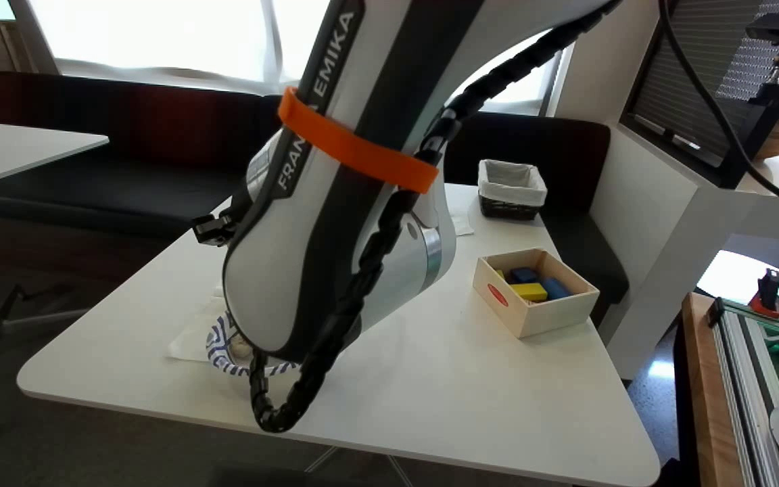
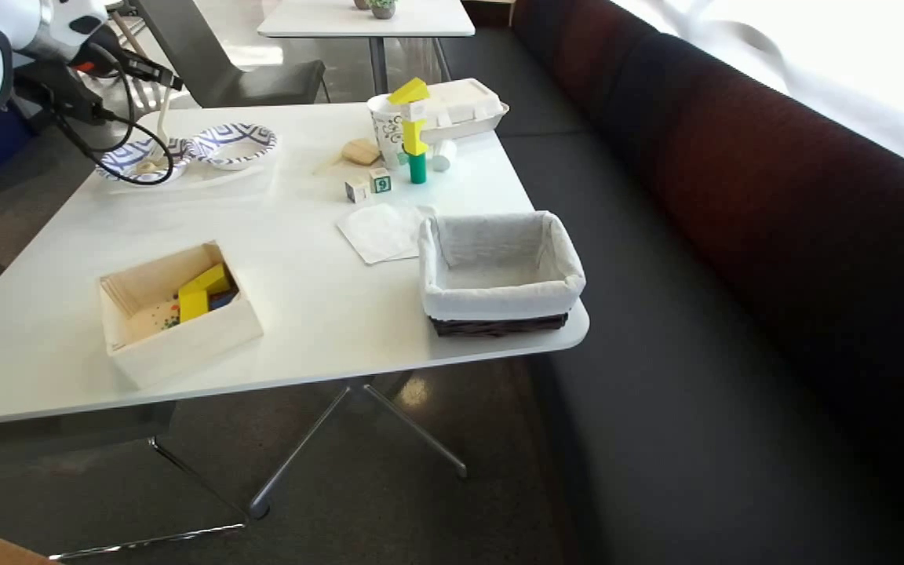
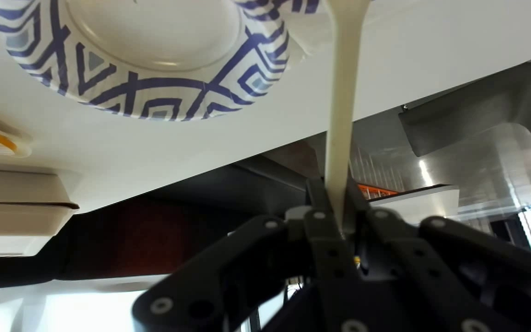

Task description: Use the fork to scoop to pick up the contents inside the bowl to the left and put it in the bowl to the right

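My gripper is shut on the pale handle of the fork; the jaws also show in an exterior view. The fork points down there, its lower end in a blue-and-white patterned bowl. Light brownish contents lie in that bowl; its rim shows past the arm in an exterior view. The other patterned bowl stands beside it and looks empty; it fills the upper left of the wrist view. The fork's tines are out of the wrist view and not clear elsewhere.
A wooden box of blocks and a lined basket stand on the white table. A paper cup, stacked blocks, a carton, letter cubes and napkins stand beyond. A black cable hangs near the bowls.
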Controlling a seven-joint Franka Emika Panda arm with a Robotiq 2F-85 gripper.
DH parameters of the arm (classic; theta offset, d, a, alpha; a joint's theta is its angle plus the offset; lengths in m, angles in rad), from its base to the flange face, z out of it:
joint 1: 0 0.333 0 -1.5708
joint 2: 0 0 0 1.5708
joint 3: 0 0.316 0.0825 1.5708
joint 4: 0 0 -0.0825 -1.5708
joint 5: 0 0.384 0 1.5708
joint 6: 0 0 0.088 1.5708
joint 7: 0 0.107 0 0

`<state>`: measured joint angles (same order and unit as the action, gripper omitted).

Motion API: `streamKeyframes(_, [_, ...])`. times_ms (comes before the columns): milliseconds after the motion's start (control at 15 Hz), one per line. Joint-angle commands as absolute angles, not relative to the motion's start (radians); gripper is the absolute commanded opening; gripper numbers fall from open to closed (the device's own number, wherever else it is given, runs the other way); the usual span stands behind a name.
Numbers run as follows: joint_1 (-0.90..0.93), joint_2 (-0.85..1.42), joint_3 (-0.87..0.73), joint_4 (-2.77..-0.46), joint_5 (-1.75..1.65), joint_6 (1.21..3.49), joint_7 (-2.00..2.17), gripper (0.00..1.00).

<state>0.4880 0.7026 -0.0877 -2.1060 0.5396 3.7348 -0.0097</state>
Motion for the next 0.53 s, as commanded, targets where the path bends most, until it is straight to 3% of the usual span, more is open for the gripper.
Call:
streamKeyframes(0, [0.55, 0.699, -0.126, -2.11, 0.614, 3.705, -0.057, 0.03])
streamKeyframes(467, [0.731, 0.689, -0.204, -2.129, 0.854, 3.786, -0.17, 0.03])
